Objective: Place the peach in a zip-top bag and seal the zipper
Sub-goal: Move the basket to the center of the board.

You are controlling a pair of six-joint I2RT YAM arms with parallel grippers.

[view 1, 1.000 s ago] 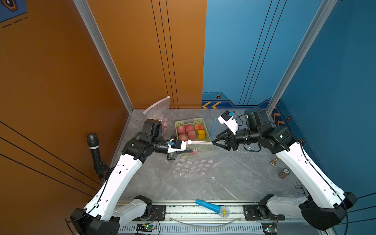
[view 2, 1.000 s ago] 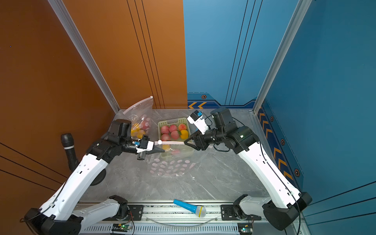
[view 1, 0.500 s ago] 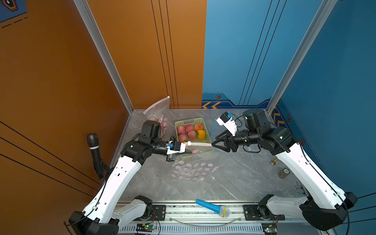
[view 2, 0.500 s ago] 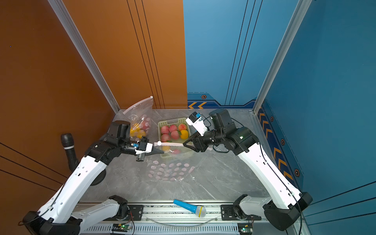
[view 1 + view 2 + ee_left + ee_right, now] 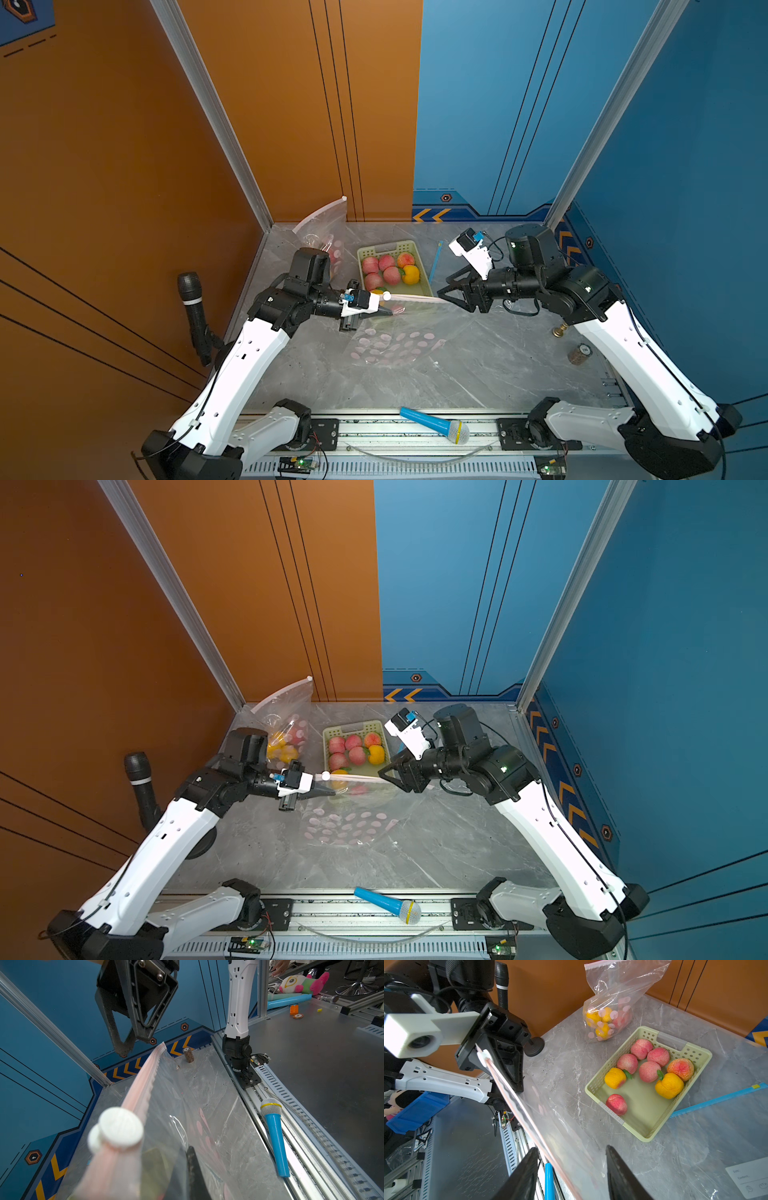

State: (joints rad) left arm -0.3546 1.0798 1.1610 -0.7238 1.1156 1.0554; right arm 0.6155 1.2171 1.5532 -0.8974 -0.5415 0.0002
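Mia: Where are the round pink peaches (image 5: 391, 275)?

Tom: They lie in the pale green plastic basket (image 5: 386, 248) at the back of the grey stone table (image 5: 478, 365). 2 yellow fruits (image 5: 669, 1085) lie in there too.

Mia: And the clear zip-top bag with pink dots (image 5: 395, 345)?

Tom: It hangs just in front of the basket. Its bottom hangs above the table. Its pink zipper strip (image 5: 411, 296) runs through the air between the 2 arms.

Mia: Who holds it?

Tom: The left gripper (image 5: 386, 312) is pinched tight on the bag's corner, just under the small white slider (image 5: 120, 1126).

Mia: And the right gripper (image 5: 571, 1149)?

Tom: Its 2 black fingers (image 5: 618, 1167) stand apart. The zipper strip passes between them, close to 1 finger, at the end far from the slider.
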